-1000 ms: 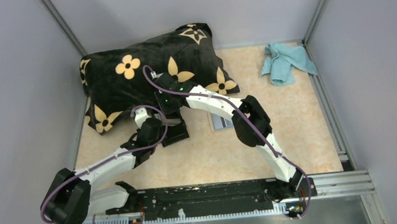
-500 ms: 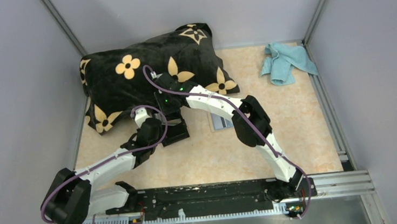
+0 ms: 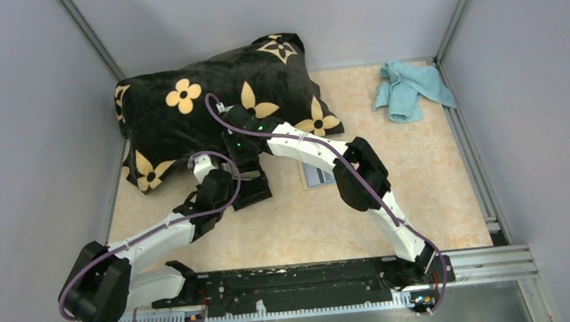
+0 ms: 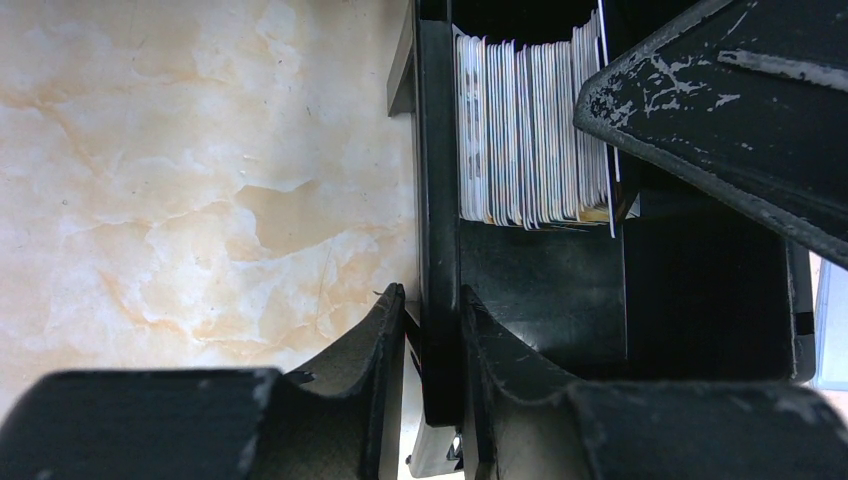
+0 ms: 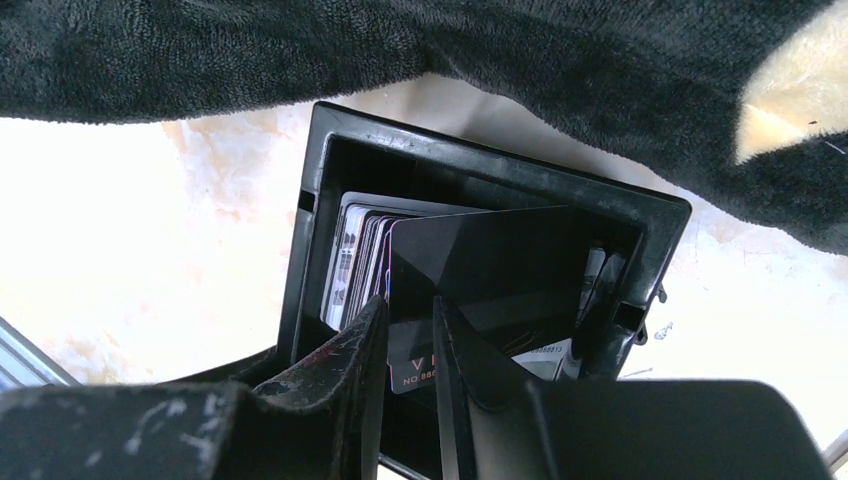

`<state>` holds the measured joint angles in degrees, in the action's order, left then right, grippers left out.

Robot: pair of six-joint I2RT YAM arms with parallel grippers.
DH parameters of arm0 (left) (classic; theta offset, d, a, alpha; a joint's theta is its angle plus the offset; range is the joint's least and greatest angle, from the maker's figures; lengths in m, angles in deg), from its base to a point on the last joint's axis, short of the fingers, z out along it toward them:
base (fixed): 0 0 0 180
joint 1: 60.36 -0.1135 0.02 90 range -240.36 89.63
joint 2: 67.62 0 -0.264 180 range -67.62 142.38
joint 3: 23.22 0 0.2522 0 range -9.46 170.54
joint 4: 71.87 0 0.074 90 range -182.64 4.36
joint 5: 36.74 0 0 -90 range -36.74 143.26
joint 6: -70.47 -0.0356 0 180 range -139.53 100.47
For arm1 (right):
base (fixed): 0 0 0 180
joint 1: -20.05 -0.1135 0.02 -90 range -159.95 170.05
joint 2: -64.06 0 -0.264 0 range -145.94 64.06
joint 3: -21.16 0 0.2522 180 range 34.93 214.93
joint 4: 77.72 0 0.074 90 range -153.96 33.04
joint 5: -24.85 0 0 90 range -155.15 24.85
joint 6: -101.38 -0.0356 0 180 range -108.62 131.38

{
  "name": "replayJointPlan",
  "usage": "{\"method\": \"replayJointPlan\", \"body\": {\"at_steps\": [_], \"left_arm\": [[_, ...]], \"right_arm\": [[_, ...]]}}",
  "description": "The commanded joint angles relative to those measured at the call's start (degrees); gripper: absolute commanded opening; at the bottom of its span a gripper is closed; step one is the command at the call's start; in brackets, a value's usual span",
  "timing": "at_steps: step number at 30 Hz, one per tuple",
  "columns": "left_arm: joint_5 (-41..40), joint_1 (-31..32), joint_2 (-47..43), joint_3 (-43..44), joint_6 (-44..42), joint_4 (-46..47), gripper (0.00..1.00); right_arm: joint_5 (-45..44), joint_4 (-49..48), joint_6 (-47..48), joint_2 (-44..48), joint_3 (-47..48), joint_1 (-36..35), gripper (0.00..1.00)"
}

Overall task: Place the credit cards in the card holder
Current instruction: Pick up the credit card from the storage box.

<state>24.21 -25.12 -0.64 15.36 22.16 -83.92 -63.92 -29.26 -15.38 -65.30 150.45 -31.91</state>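
- I see the card holder (image 5: 470, 160) at the centre of the right wrist view, open, with a row of cards (image 4: 525, 120) standing on edge inside.
- A dark card (image 5: 490, 270) stands partly inside it, in front of that row.
- The right gripper (image 5: 410, 305) is closing on the dark card's lower edge.
- The left gripper (image 4: 432, 295) is clamped on the card holder's side wall.
- Overhead, a grey card (image 3: 317, 175) lies flat on the table (image 3: 287, 223), right of the card holder, near the pillow (image 3: 215, 105).

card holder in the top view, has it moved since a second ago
No. The card holder lies at the same spot just below the pillow's near edge, level with the grey card.
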Motion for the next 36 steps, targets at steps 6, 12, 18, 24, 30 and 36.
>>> {"method": "replayJointPlan", "body": {"at_steps": [6, 12, 18, 24, 30, 36], "left_arm": [[1.7, -0.1, 0.5, 1.4, 0.3, 1.4, 0.29], [1.5, 0.0, 0.3, 2.4, 0.1, 0.7, 0.30], [1.6, 0.0, 0.5, 3.2, 0.1, 0.3, 0.30], [1.7, 0.1, 0.2, 4.2, 0.1, -0.5, 0.34], [1.3, 0.5, -0.4, 5.9, -0.7, -1.2, 0.42], [-0.1, 1.7, -0.6, 8.3, -1.7, -2.8, 0.46]], "right_arm": [[-0.8, -1.6, 0.4, 5.0, 0.9, -1.3, 0.20], [-1.1, -1.4, 0.6, 5.6, 0.8, -1.4, 0.19], [-1.4, -1.0, 0.7, 6.1, 0.8, -1.5, 0.18], [-2.9, -0.9, 1.2, 7.2, -0.5, -1.4, 0.16], [-5.2, -0.9, 2.0, 9.0, -3.0, -1.4, 0.11], [-7.1, -1.0, 2.9, 10.9, -5.4, -1.4, 0.05]]}}
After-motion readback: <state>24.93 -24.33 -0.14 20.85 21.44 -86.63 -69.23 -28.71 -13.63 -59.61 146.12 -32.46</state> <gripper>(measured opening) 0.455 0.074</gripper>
